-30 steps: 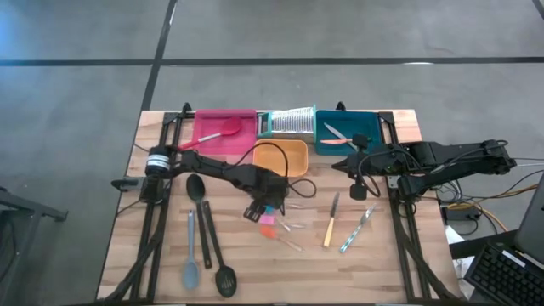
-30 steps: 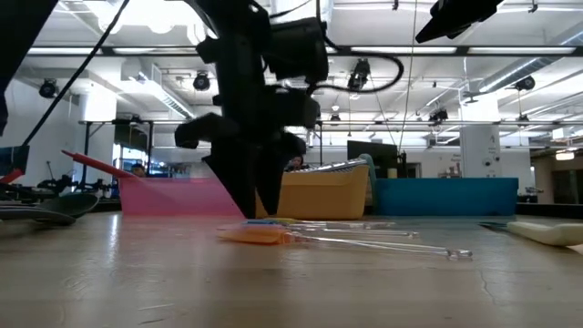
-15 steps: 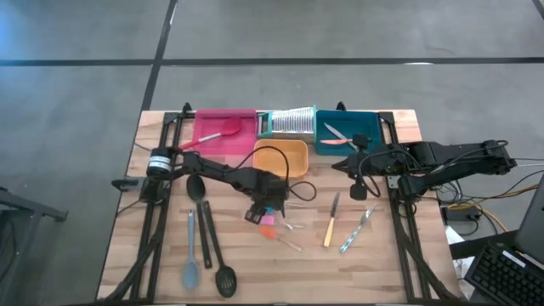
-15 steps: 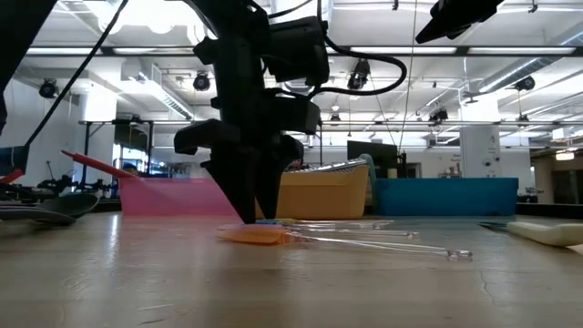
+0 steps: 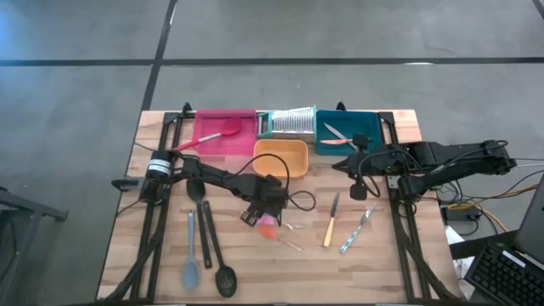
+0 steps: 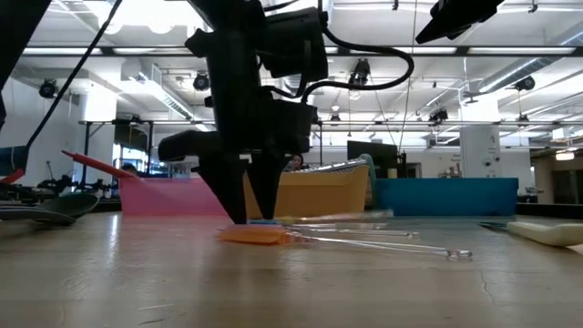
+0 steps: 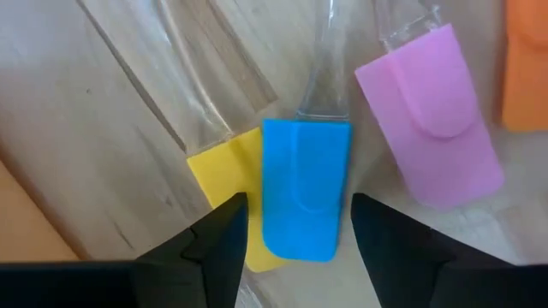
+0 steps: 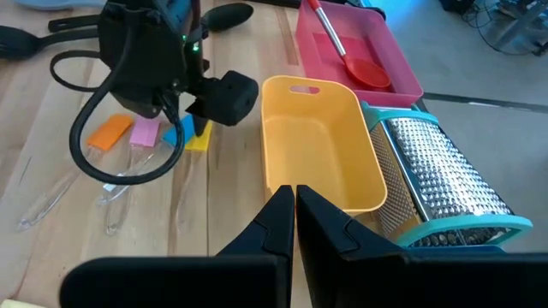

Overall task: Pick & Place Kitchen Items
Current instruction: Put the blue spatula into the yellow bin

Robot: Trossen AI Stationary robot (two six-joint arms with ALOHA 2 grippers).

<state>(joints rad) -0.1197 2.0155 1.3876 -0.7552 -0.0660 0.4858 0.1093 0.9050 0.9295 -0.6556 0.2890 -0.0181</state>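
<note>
Small spatulas with clear handles lie side by side mid-table: yellow [image 7: 224,175], blue [image 7: 304,188], pink [image 7: 432,115] and orange [image 7: 527,68] blades. My left gripper [image 7: 300,235] points down at them, open, its fingertips low on either side of the blue blade [image 6: 264,221]; one finger [image 7: 218,244] overlaps the yellow blade in the left wrist view. In the high view it [image 5: 263,211] hides all but the orange and pink blades [image 5: 268,226]. My right gripper [image 8: 295,218] hangs shut, raised at the table's right [image 5: 344,167], holding nothing.
Along the far edge stand a pink tray [image 5: 208,136] with a red spoon, a silver grater [image 5: 289,121] and a teal tray [image 5: 361,140]; an orange tray [image 5: 285,157] sits just beyond the left gripper. Black and grey-blue spoons [image 5: 191,255] lie left, knives [image 5: 331,223] right.
My left gripper has sunk toward the table and shifted a little toward the near edge, rolling slightly, and now stands lower over the small spatulas. Its fingers stay open. The yellow spatula has shifted slightly, its handle tipping up; the other spatulas have hardly moved.
</note>
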